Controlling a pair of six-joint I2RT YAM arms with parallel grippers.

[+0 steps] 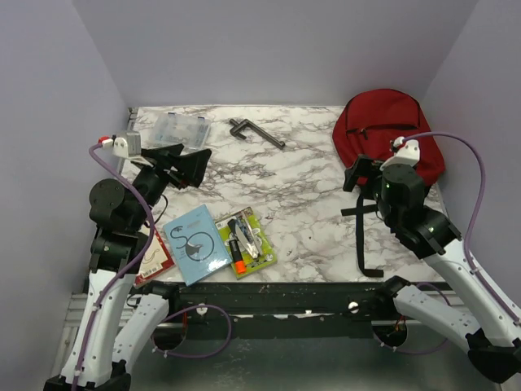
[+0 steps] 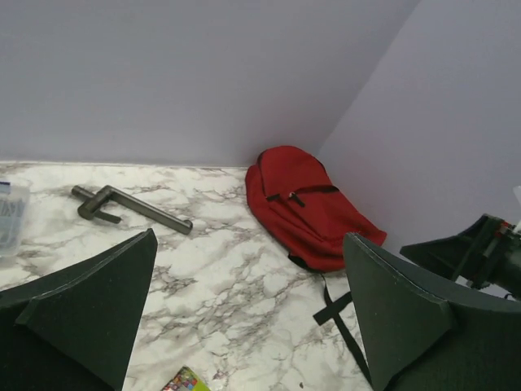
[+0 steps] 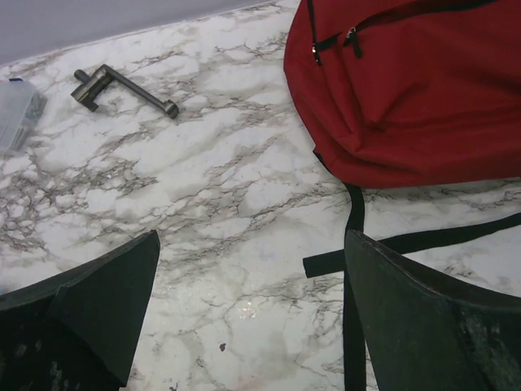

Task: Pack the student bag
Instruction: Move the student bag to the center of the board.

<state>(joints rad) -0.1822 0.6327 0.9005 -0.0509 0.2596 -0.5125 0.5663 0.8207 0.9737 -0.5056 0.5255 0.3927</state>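
- the left gripper [image 2: 248, 244] hung released, its dark wedge-shaped fingers spread wide over the veined marble table [image 1: 309, 187].
- the right gripper [image 3: 251, 240] gaped too, holding nothing, near flat black straps [image 3: 355, 213].
- the student bag [image 1: 389, 130], soft red fabric, lay at the far right corner, contents hidden.
- a clear plastic box [image 1: 177, 128] sat far left, contents unclear.

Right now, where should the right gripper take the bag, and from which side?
Probably a zip pull on its front, from above. The bag lies flat, front up, offering slack fabric but no firm edge; the pulls lie exposed on top. The open right gripper hovers nearby.
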